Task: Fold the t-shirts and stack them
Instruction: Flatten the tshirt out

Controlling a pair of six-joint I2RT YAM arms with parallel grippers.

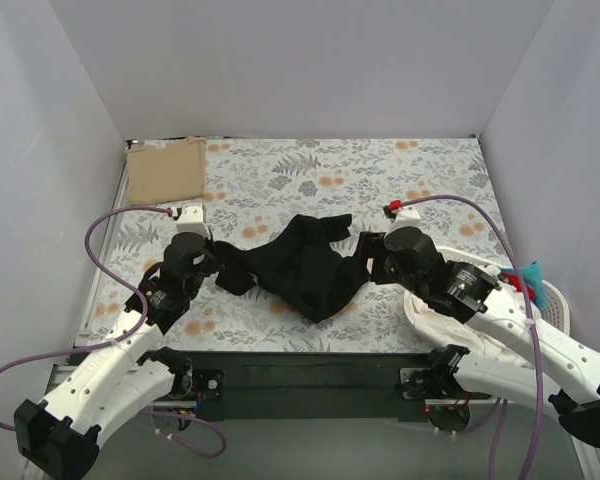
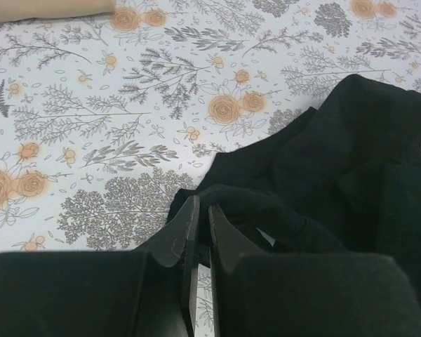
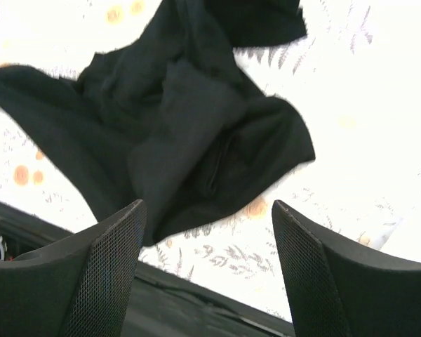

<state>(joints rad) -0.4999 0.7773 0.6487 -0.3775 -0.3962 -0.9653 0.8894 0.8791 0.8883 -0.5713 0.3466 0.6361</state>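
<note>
White arms (image 1: 105, 372), black joints (image 1: 185, 262), purple cables (image 1: 89, 240), black right pincer (image 3: 207, 203)

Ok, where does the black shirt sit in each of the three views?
Top external: the black shirt lies crumpled at the centre of the picture.
Left wrist: the shirt fills the right half, down to the lower edge.
Right wrist: the shirt runs from the upper left to the centre.
Shared landmark: the floral cloth under it shows in all three views.
</note>
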